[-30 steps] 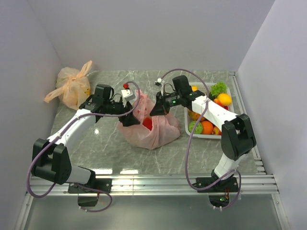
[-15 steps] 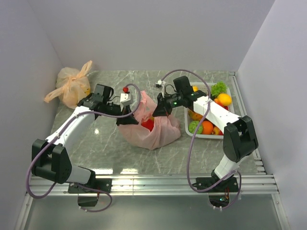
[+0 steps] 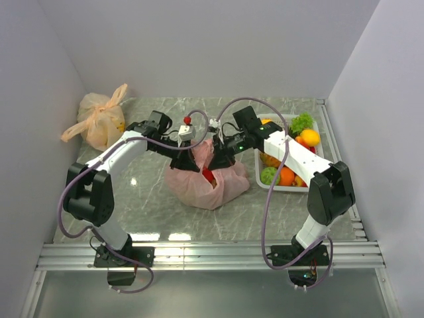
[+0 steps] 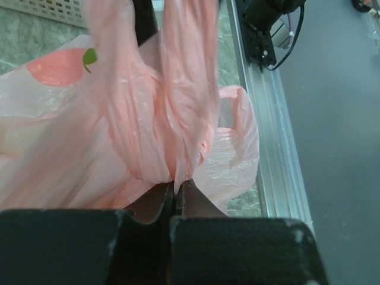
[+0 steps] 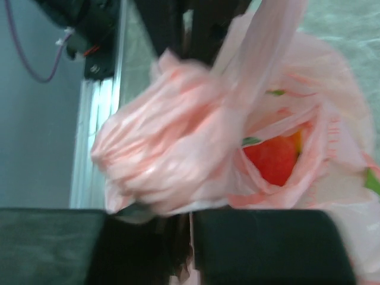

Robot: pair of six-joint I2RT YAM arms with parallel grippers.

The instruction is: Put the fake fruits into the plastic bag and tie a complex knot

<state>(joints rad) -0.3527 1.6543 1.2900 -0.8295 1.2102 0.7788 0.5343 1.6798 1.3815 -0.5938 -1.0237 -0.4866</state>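
Note:
The pink plastic bag (image 3: 211,182) sits mid-table with its handles gathered up between both grippers. A red fake fruit (image 3: 207,174) shows through the bag's mouth and appears in the right wrist view as a red fruit (image 5: 273,159). My left gripper (image 3: 189,161) is at the bag's left top. In its wrist view the left gripper (image 4: 176,185) is shut on a twisted pink handle (image 4: 178,107). My right gripper (image 3: 222,157) is at the bag's right top. The right gripper (image 5: 190,219) stands nearly closed, with a thin strip of pink film between its fingers. That view is blurred.
A white basket (image 3: 286,189) at the right holds more fake fruits, among them an orange one (image 3: 286,175), a green one (image 3: 269,175) and a yellow one (image 3: 309,137). A pale orange knotted bag (image 3: 99,120) lies at the back left. Walls close in on the left, back and right.
My left arm has swung right to the bag and its gripper has shut on a handle. The right gripper stays at the bag's top, and the handles are now bunched between the two.

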